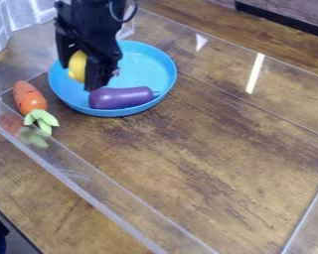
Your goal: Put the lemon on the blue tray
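In the upper left, the gripper (pixel 82 67) points steeply down, clamping the lemon (pixel 77 66), seemingly just above the blue tray (pixel 159 65).

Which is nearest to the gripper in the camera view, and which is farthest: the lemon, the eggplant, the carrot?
1. The lemon, held between the fingers of the gripper, over the blue tray.
2. The eggplant, in the tray, just below the gripper.
3. The carrot, on the table left of the tray.
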### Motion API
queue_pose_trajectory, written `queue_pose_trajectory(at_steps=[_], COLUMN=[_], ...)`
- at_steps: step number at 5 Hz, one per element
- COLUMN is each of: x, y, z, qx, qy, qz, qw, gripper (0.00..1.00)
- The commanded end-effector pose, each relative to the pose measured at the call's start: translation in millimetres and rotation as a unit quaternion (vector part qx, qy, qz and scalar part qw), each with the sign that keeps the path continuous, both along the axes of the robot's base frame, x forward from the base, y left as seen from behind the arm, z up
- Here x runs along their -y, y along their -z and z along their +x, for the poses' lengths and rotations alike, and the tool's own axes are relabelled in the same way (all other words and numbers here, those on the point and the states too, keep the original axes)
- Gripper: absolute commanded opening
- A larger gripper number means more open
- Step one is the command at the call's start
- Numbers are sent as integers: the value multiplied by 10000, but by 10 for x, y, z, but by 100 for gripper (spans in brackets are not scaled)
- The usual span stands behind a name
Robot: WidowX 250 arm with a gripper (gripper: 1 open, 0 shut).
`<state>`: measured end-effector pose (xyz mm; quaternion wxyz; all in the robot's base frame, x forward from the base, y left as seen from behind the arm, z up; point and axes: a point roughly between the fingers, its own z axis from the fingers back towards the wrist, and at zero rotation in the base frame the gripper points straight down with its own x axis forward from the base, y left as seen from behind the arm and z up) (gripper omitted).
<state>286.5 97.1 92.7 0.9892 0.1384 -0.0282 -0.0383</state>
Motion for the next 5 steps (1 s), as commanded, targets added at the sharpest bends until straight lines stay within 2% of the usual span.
queue_pose_trajectory(at_steps=[1,3,5], x=[-85,-69,-170], y=[-69,-204,-171], z=[-83,141,339], qx=[245,391,457], qy=[-192,-521,-853], qz=[131,198,306], qw=[9994,9977,9948], gripper=[0,0,0])
